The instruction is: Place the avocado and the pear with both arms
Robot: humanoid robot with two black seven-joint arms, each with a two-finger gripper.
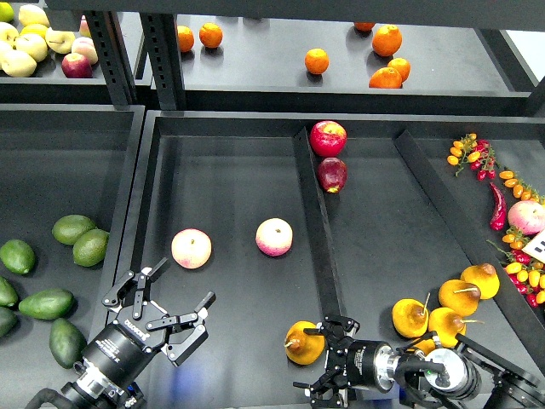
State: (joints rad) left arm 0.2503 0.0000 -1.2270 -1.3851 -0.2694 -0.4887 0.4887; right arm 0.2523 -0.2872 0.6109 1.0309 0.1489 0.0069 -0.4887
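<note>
Head view: the left gripper (162, 317) hangs at the near left of the middle tray (230, 204), its two fingers spread wide and holding nothing. No avocado lies in that tray near it. The avocados lie in the left tray (51, 162), and the darkest, most elongated one, the avocado (66, 342), rests just left of the left arm, against the near end of that tray.

The right gripper (328, 358) sits at the near edge by the divider (315, 221), fingers parted around or just beside the pear (304, 342); they do not hold it. The pear rests on the tray floor at the near right of the middle compartment, stem tilted to the left, apart from the other pears (443, 311) grouped further right.

Two peaches (232, 242) lie in the middle tray, farther off.

Judging by this, the right gripper is open and does not hold the pear, so nothing shows that half close to done. The avocado half looks open: the left gripper is empty and the fruit sits among its own kind.
</note>
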